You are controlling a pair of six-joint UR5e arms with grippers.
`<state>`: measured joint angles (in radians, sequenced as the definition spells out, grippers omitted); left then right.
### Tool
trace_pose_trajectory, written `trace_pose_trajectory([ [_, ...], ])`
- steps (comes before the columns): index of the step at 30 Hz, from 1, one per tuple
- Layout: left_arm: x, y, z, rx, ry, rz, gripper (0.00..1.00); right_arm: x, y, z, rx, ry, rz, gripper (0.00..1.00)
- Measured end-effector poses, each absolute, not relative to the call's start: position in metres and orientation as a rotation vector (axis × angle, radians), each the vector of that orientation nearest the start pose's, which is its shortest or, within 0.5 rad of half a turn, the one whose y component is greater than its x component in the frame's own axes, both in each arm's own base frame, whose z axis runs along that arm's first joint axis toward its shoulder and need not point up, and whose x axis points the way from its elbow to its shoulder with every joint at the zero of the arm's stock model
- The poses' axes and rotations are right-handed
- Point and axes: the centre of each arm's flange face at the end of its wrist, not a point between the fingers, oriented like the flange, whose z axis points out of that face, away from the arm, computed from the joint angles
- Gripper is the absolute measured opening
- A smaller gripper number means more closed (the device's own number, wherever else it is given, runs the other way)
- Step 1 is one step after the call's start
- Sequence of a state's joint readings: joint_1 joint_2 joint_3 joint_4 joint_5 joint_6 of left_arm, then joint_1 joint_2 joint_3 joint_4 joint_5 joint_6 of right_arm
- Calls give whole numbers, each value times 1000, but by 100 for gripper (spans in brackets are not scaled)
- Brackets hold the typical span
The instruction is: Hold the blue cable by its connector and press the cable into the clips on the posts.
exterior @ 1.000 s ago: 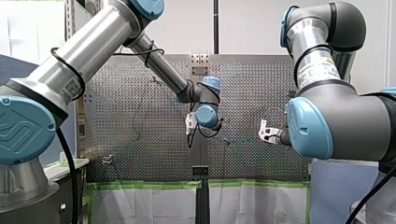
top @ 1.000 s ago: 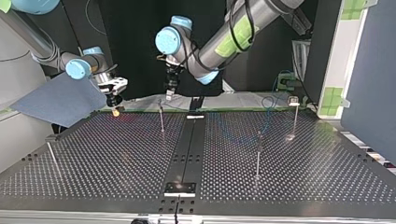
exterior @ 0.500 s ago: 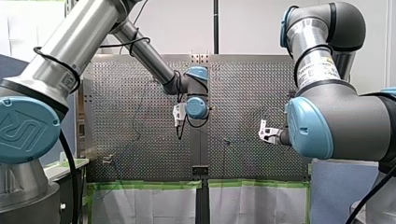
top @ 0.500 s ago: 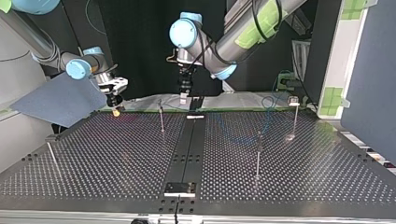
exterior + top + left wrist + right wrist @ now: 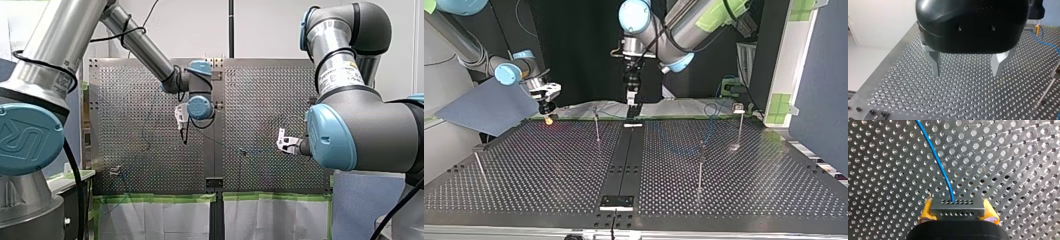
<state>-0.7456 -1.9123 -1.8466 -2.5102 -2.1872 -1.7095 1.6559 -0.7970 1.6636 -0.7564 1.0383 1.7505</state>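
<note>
Your right pincer (image 5: 958, 212) is clamped on the connector (image 5: 957, 206), and the blue cable (image 5: 939, 162) runs from the connector across the upright perforated panel, while your left pincer (image 5: 966, 68) hangs fingers-apart and empty, well apart from the connector.

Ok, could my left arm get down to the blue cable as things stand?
Probably yes. My left gripper hangs open and empty in front of the perforated panel, with nothing between it and the blue cable off to its side; my right gripper clamps only the connector.
</note>
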Motion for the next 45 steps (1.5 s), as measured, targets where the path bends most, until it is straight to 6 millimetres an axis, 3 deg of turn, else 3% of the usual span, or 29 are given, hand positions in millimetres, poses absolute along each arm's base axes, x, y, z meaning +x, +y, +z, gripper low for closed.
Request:
trace_pose_trajectory([
  [16, 302, -386, 257, -85, 1537, -274, 100, 233, -610, 62, -2307, 1556, -2351, 0],
  [24, 286, -363, 263, -113, 1515, -273, 100, 231, -615, 95, -2366, 1588, -2410, 0],
  [33, 259, -339, 247, -98, 1542, -243, 100, 231, -617, 143, -2442, 1604, -2486, 0],
  [40, 240, -321, 219, -65, 1603, -209, 100, 232, -619, 156, -2479, 1599, -2486, 0],
  [45, 230, -308, 214, -51, 1606, -164, 100, 232, -619, 160, -2486, 1598, -2484, 0],
])
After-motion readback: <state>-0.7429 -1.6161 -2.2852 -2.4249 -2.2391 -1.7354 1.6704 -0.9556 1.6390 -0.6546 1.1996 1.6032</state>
